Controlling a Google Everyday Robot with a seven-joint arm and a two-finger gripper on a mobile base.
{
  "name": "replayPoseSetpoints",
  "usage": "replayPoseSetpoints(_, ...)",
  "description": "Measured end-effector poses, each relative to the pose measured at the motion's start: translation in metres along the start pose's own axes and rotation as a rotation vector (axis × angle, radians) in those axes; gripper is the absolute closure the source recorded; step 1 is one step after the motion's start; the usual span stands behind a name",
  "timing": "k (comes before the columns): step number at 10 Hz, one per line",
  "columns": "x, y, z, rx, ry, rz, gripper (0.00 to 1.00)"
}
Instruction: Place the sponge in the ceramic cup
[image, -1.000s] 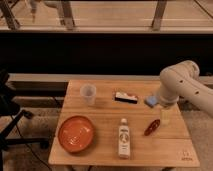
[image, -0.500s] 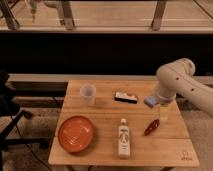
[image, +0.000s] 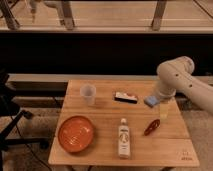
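The sponge (image: 151, 101) is lying on the worktop (image: 165, 145) near its right edge, toward the back. It is outside the ceramic cup (image: 88, 94), which is standing upright near the back-left corner, well apart. The gripper (image: 163, 111) is hanging just beside the sponge, on the right-edge side, its fingers released and holding nothing. Judged step: lining up the grasp. The next move is calling for the fingers to straddle the sponge, clench gently, then lift clear of the flat box (image: 126, 97) lying between.

On the table (image: 102, 114), ceramic cup (image: 88, 93) back left, sponge (image: 151, 101) back right, gripper (image: 163, 111) seemingly just right of it.
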Motion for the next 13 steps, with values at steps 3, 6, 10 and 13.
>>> replayPoseSetpoints(3,0.0,-0.008,0.007,-0.007,-0.012,-0.013,0.0)
replayPoseSetpoints(6,0.0,-0.017,0.013,-0.013,-0.027,-0.021,0.0)
replayPoseSetpoints(10,0.006,-0.023,0.023,-0.013,-0.04,-0.033,0.0)
replayPoseSetpoints(13,0.012,-0.029,0.033,-0.016,-0.054,-0.04,0.0)
